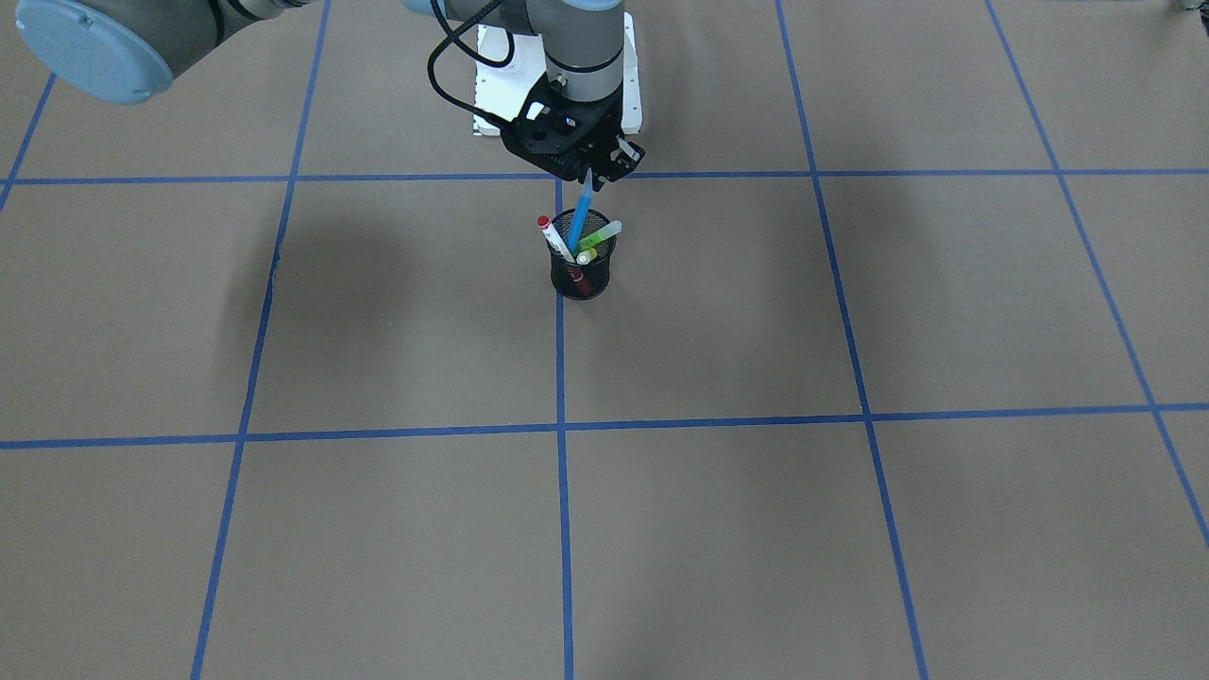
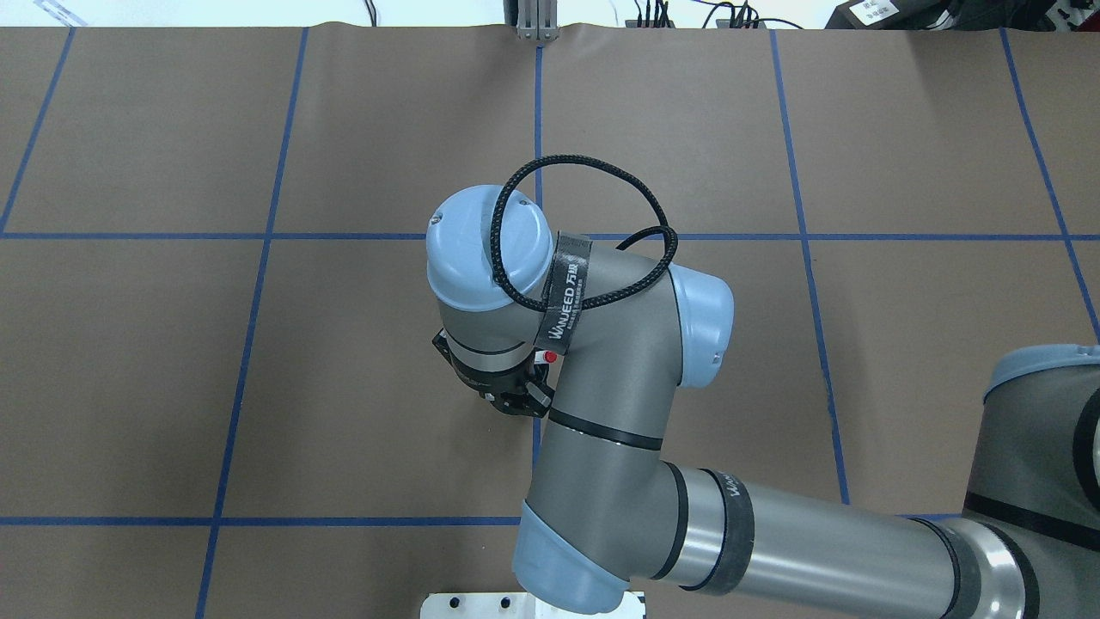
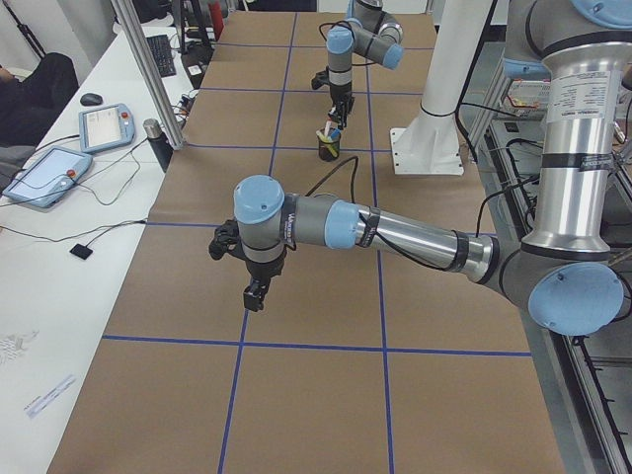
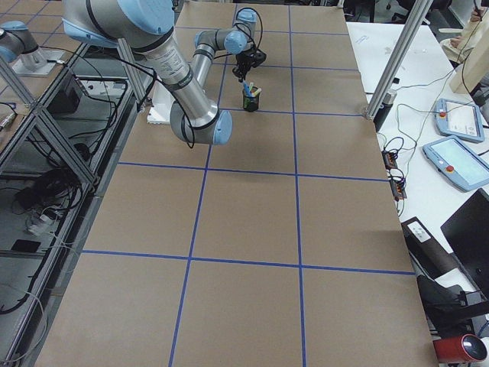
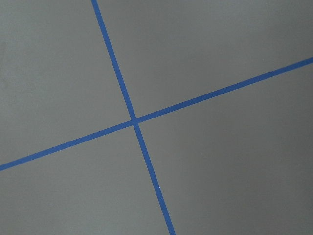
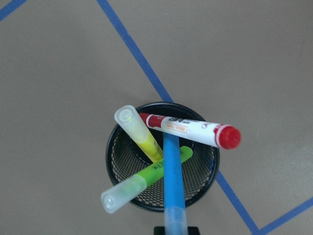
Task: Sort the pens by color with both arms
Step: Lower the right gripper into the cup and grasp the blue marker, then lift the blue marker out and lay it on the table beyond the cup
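A black mesh cup [image 1: 581,276] stands on a blue tape line and holds all four pens. My right gripper [image 1: 587,173] hangs just above it, shut on the top end of the blue pen [image 1: 579,215], whose lower end is still inside the cup. The right wrist view shows the blue pen [image 6: 172,181], the white pen with red cap [image 6: 190,128], the light green pen [image 6: 142,183] and the yellow pen [image 6: 139,134] leaning on the rim. My left gripper [image 3: 255,293] hovers over bare table far from the cup [image 3: 328,148]; I cannot tell whether it is open or shut.
The white base pedestal [image 1: 486,94] stands just behind the cup. Blue tape lines [image 5: 134,121] divide the brown table into squares. A side bench with teach pendants [image 3: 104,123] and a metal post [image 3: 148,79] runs along the far edge.
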